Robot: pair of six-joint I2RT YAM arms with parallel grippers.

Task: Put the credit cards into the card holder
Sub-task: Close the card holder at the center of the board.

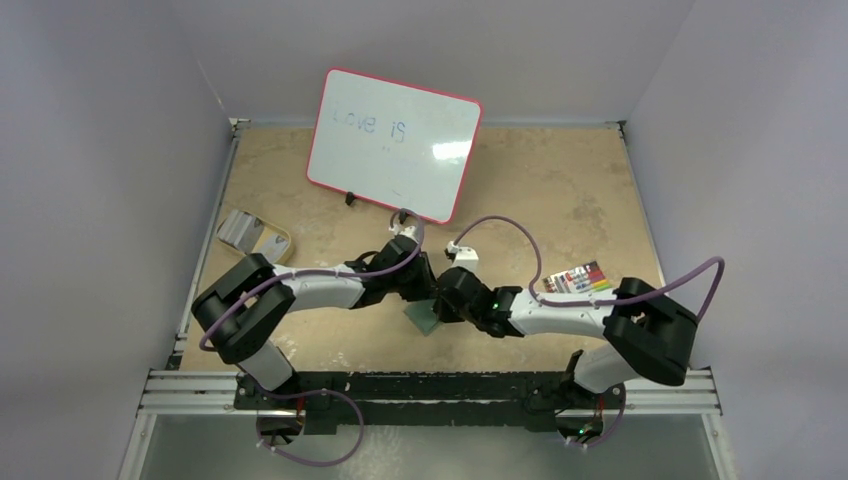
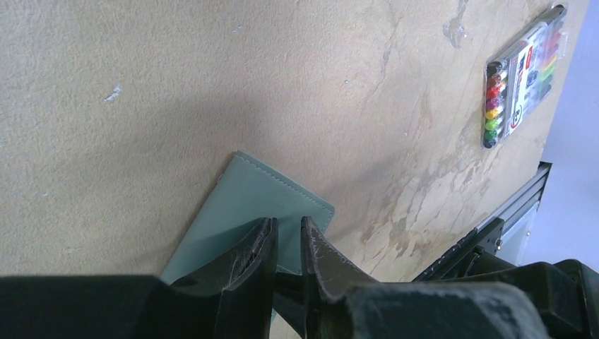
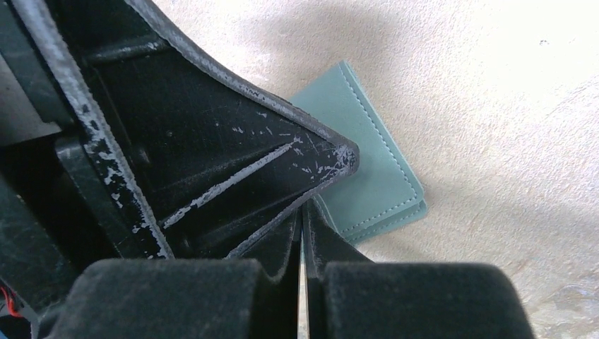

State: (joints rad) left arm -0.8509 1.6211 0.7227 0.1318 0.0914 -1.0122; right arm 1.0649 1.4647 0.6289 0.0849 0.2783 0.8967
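- Holder (image 1: 425,318) is lying on the table (image 1: 560,200), at centre near the front edge, between the two wrists. It is folded shut, with both stitched layers showing at one corner.
- Left gripper (image 2: 287,224) is reaching over the holder's far edge with its jaws standing a narrow slit apart. Green is showing through the slit. I cannot tell whether the jaws are pinching the flap or only sitting on it.
- Right gripper (image 3: 304,226) is pressing its fingers fully together, with the tips lying just over the holder's edge; nothing is showing between them.
- In the right wrist view, a left finger is covering much of the holder.
- Marker pack (image 2: 519,74) is lying to the right, well apart.
- Whiteboard (image 1: 393,143) is standing at the back.
- Silver case (image 1: 238,228) is sitting at the left edge.
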